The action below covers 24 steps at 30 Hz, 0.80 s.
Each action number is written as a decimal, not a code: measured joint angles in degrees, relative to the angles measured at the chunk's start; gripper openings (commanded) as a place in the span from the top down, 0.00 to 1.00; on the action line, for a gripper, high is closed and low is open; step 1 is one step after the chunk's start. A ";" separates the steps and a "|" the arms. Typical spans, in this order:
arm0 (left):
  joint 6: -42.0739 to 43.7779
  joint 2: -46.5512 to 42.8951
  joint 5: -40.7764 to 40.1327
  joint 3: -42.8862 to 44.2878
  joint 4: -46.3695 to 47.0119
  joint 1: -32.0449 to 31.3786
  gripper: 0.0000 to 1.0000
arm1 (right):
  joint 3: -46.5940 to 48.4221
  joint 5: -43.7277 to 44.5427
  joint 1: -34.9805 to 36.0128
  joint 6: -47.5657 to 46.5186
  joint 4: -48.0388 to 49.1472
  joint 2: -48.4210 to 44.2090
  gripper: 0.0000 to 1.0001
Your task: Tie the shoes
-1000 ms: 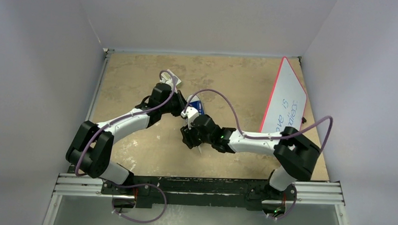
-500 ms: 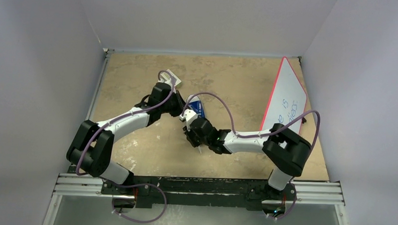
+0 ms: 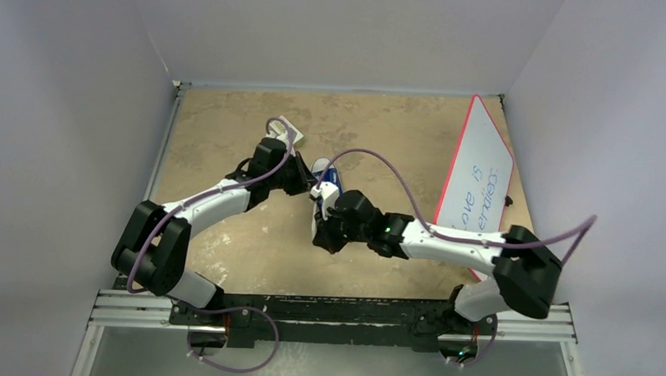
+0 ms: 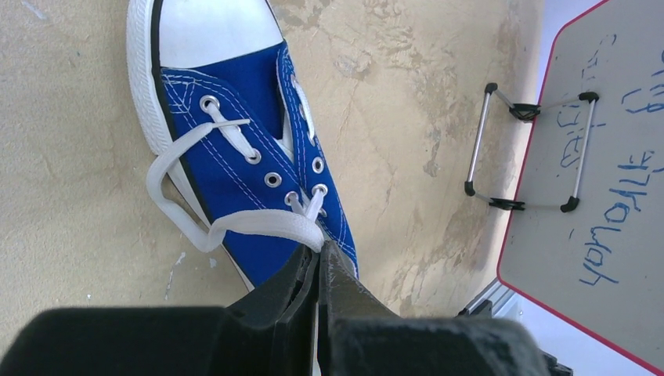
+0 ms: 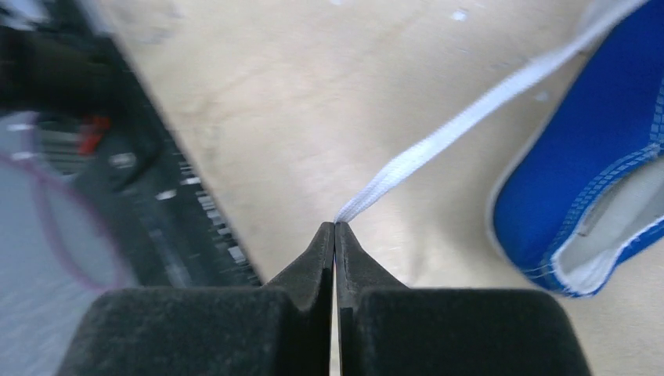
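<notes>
The blue sneaker [image 4: 227, 184] lies sole-down near the middle of the tan tabletop [image 4: 70, 141]. The left claw [image 4: 319, 252] is pressed together on the white lace [image 4: 258, 223] just beside the top eyelets. The right claw [image 5: 335, 227] pinches a lace end running straight from the sneaker.

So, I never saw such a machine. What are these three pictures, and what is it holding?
These are two robot arms, the left arm and the right arm, fixed at the near edge of a table. The wide picture comes from a camera above and behind them. The other two come from a camera on each wrist, looking along its two fingers. On the table are a blue sneaker and a propped whiteboard. The left gripper is shut on the white lace near the top eyelets; the right gripper is shut on another stretch of it, beside the heel.
</notes>
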 measured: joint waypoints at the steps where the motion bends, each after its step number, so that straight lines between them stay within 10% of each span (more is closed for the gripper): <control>1: 0.28 0.00 0.09 0.00 -0.02 0.00 1.00 | -0.02 -2.23 0.00 1.11 -0.42 -2.51 1.00; 12: 3.37 0.37 1.31 -0.02 -1.46 0.00 1.00 | 3.41 -8.28 -0.02 4.98 -11.06 1.33 0.49; 24: 4.22 1.14 1.62 -0.02 -1.51 0.02 1.00 | 4.39 -1.42 2.73 3.96 -13.62 4.79 0.42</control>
